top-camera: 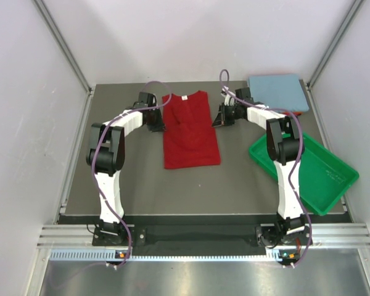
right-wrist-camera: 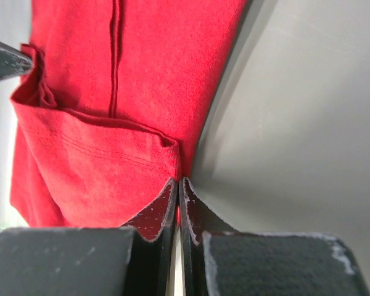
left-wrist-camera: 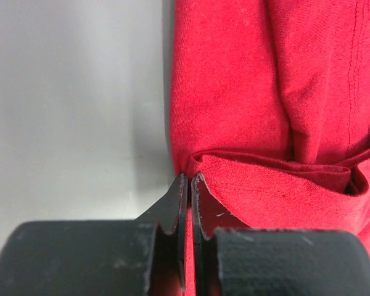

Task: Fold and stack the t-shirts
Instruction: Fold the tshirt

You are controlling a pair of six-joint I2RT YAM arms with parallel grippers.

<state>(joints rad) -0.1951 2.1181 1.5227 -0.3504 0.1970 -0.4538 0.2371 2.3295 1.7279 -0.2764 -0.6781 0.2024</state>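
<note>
Red cloth was seen from above: the dark red t-shirt (top-camera: 190,132) was spread on the table (top-camera: 234,185), towards its far end. Both corners should be let go together, now that the fold is made. At the left wrist, the left gripper (left-wrist-camera: 189,182) was pinched on a doubled hem. At the right wrist, the right gripper (right-wrist-camera: 177,185) was pinched on the other soft, wrinkled edge.

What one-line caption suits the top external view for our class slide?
Left claw and right claw pinch the red t-shirt at its sides; blue t-shirt and green tray lie at right.
</note>
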